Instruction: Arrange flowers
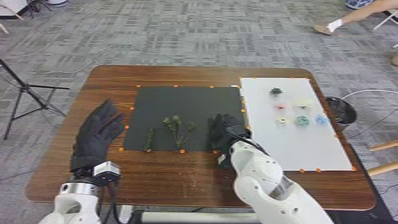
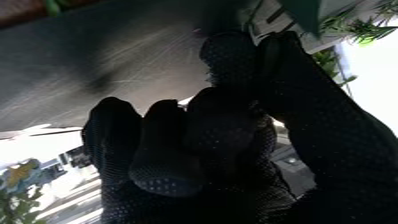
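Note:
My right hand is at the right edge of the black mat in the head view. In the right wrist view, my right hand has curled fingers, its thumb and a fingertip pinched around a green sprig; leaves show beside the thumb side. On the mat lie a thin green sprig and a branching one. Flower heads sit on the white sheet: dark green, pink, pale yellow and teal. At the table's left, my left hand is open, fingers straight.
The brown table extends around the mat and the white sheet. Small orange markers line both. A dark bin stands past the right edge, and a black tripod stands left of the table.

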